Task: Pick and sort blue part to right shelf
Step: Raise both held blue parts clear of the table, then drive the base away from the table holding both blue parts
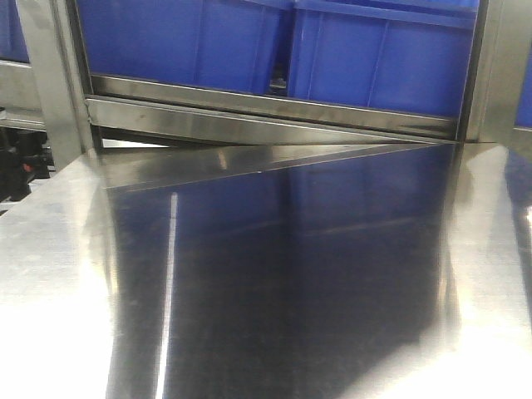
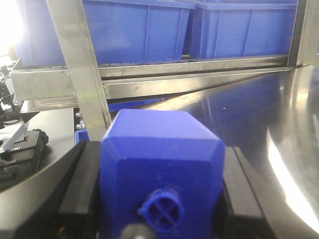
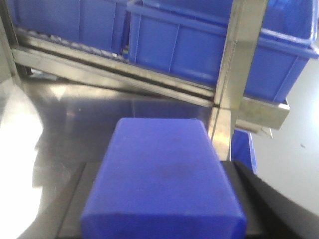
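Evidently, both arms hold a blue part before the shelf

Seen from the left wrist, the left jaws are spread wide around a chamfered blue part (image 2: pixel 160 149). A dark pad presses against each flank, and the part's small round cross-marked boss (image 2: pixel 162 210) faces the camera. Seen from the right wrist, the right jaws clamp a plain blue part (image 3: pixel 162 174) the same way, by its two long sides. Gripping across the flat flanks looks chosen to keep each block square and stop it twisting. Whether either block rests on the worktop (image 1: pixel 274 283) or hangs clear of it cannot be told, since each part hides what lies beneath it.

Ahead stands the right shelf (image 1: pixel 274 112). Its brushed front rail runs just beyond the worktop's far edge, with large blue totes (image 1: pixel 382 58) side by side above it. An upright post (image 3: pixel 233 64) crosses the right wrist's view, near the plain part's far right corner. The front view shows neither arm, so both seem held back from the rack. My judgement is that the pick is done and the sorting remains. The next move calls for lifting over a tote's rim while steering past that post.
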Controlling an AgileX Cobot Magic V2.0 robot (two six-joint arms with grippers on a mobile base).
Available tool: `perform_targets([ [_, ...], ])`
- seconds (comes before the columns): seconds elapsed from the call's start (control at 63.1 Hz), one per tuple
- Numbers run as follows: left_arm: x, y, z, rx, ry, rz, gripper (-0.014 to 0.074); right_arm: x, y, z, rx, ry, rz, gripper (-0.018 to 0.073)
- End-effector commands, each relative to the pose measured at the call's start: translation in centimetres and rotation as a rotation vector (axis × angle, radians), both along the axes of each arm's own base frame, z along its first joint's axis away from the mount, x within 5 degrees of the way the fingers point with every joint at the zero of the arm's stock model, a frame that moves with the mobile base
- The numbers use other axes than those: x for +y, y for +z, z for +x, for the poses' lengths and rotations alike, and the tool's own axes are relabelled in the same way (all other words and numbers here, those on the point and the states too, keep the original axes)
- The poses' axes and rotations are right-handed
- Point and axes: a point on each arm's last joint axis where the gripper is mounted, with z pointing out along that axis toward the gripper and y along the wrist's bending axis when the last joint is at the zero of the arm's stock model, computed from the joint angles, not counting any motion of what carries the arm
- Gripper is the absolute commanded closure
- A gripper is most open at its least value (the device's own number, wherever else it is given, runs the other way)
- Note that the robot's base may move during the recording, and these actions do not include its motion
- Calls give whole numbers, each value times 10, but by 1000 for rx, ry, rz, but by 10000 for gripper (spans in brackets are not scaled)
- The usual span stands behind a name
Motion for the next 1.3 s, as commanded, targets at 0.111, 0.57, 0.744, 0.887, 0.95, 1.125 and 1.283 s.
perform_targets([
  [0.111,1,17,-4,-117,-9,-44,293,0,23,-2,-193,4,15,293],
  [0.57,1,17,-4,-117,-9,-44,293,0,24,-2,-200,4,16,293],
  [0.744,1,17,-4,-117,-9,-44,293,0,24,-2,-200,4,16,293],
  [0.887,1,17,-4,-117,-9,-44,293,0,24,-2,-200,4,16,293],
  [0.95,1,17,-4,-117,-10,-45,293,0,24,-2,-200,4,16,293],
  [1.125,1,17,-4,-117,-10,-45,293,0,24,-2,-200,4,16,293],
  [1.283,1,17,-4,-117,-10,-45,293,0,24,-2,-200,4,16,293],
])
